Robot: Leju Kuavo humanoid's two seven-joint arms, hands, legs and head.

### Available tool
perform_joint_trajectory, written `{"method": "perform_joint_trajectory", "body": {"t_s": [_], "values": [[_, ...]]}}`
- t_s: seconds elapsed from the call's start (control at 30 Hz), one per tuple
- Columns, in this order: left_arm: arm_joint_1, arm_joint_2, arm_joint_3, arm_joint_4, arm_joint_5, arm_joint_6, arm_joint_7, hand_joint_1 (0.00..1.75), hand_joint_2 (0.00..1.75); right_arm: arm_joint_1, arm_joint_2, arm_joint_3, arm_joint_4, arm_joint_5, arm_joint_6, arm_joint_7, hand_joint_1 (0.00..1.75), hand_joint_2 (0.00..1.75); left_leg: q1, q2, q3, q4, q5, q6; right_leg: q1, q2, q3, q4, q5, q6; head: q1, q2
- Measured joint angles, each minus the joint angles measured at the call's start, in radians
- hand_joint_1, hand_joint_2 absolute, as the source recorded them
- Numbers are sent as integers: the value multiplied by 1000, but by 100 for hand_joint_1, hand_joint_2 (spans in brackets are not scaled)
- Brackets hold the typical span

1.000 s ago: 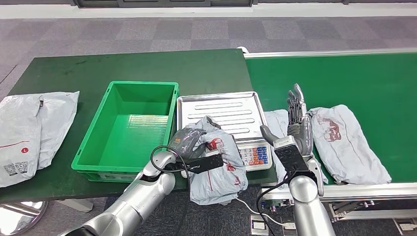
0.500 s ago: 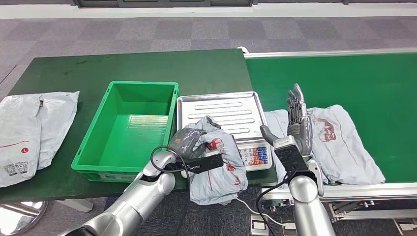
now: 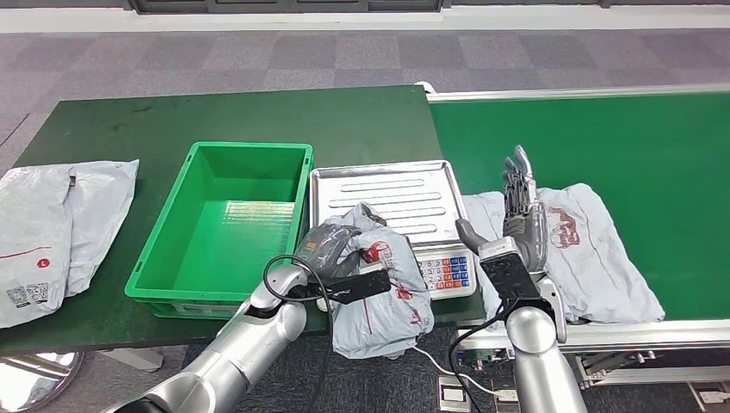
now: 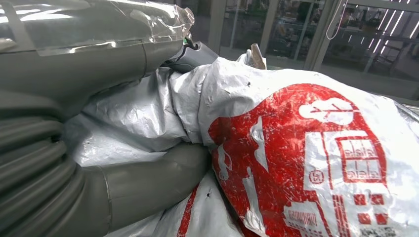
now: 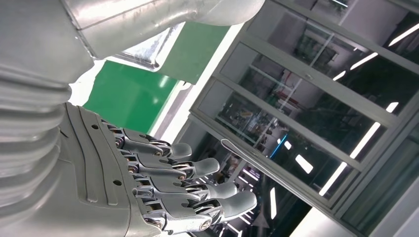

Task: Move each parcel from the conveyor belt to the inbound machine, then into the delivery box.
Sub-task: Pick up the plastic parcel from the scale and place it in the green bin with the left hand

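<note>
Left hand (image 3: 325,248) is clamped on a crumpled grey poly-mailer parcel with red print (image 3: 383,292), lower centre of the head view. Left wrist view confirms it: thumb and fingers (image 4: 148,182) are buried in the folds of the bag (image 4: 306,163).

The parcel sits partly on the front edge of the steel-tray weighing scale with coloured keypad (image 3: 379,194), covering part of the keypad, and its lower half droops off the table's front edge. So it's at the inbound machine stage but badly seated.

Right hand (image 3: 523,219) is upright, fingers straight and apart, holding nothing, centre-right. It stands just in front of a second grey parcel (image 3: 594,249) lying flat on the green conveyor belt (image 3: 654,146).

The green plastic crate (image 3: 219,228), left of the scale, looks empty. Two more grey mailers (image 3: 52,224) lie at the far left on the dark green table (image 3: 361,120).

Advice for this step, as I judge it:
- Lift and push the bag further onto the tray so its full weight is on the scale, not hanging off the edge.
- Keep it off the keypad.
- Keep the grip firm; the film is slippery and the contents look soft, so the bag could sag or slide.
- For the crate move, lift it clear of the near rim first, then release it low over the middle.
</note>
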Motion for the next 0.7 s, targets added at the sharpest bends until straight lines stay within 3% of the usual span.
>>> {"method": "perform_joint_trajectory", "body": {"t_s": [0.57, 0.63, 0.7], "values": [[1, 0, 0, -1, 4, 5, -5, 175, 175, -2, 3, 0, 0, -1, -2, 0, 0, 175, 0, 0, 0, 0, 0, 0, 0, 0, 0, 0, 0, 0, 0, 0], [37, 0, 10, -46, 69, 60, -66, 175, 175, 1, -1, 0, 1, -22, -27, -7, 0, 175, 0, 2, 1, 0, 0, 0, 0, 2, 0, 0, 0, 0, 0, 0], [135, 5, 36, -237, 238, 203, -247, 175, 175, 17, -15, 0, 6, -79, -82, -34, 0, 175, 0, 4, -2, 1, 0, -1, 0, 6, -5, 1, 1, -1, 0, 0]]}}
